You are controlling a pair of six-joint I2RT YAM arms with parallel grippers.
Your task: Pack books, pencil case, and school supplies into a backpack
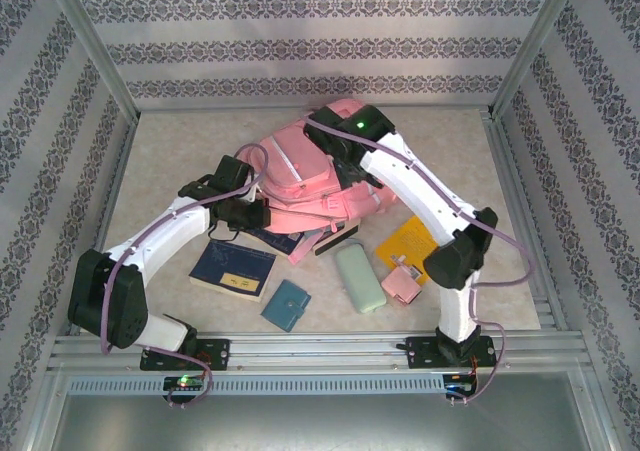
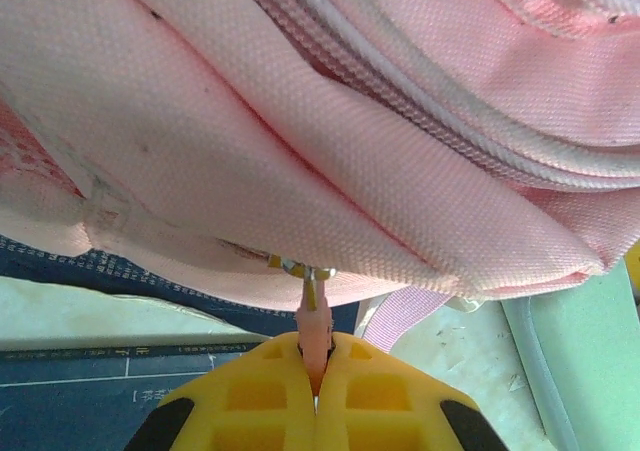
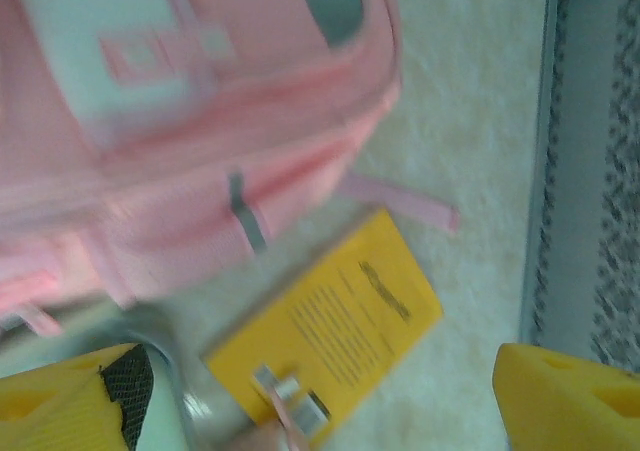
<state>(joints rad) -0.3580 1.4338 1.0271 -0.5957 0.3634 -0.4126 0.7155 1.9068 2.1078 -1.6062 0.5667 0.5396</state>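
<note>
left tool (image 2: 316, 366) is clamped on the pink zipper pull (image 2: 313, 321) of the backpack (image 2: 330, 151), its yellow fingers (image 2: 240, 406) pressed together around the tab. the pull is hung from a small metal ring at the backpack's lower seam. in the top view the left tool (image 1: 250, 209) is found at the near left side of the backpack (image 1: 300, 166), which is laid at the middle of the counter (image 1: 170, 151).

right tool (image 3: 320, 396) is held wide apart, with one yellow finger (image 3: 60, 401) at the left edge of the wrist view and the other at the right edge. under it the yellow book (image 3: 340, 316) and a pink strap (image 3: 400, 199) are seen, blurred. the right arm (image 1: 415, 191) is stretched over the backpack's far right part.

the other things are spread on the counter near the backpack. a navy book (image 1: 232, 269) is laid at the near left, and a teal notebook (image 1: 286, 305) just to its right and nearer. a second navy book (image 1: 280, 239) is partly covered by the backpack. the pencil case (image 1: 360, 278) is laid right of the notebook, apart from it, and a small pink item (image 1: 403, 287) is placed just beside the case on the right. the yellow book (image 1: 408, 239) is laid right of the backpack, partly hidden by the right arm.
</note>
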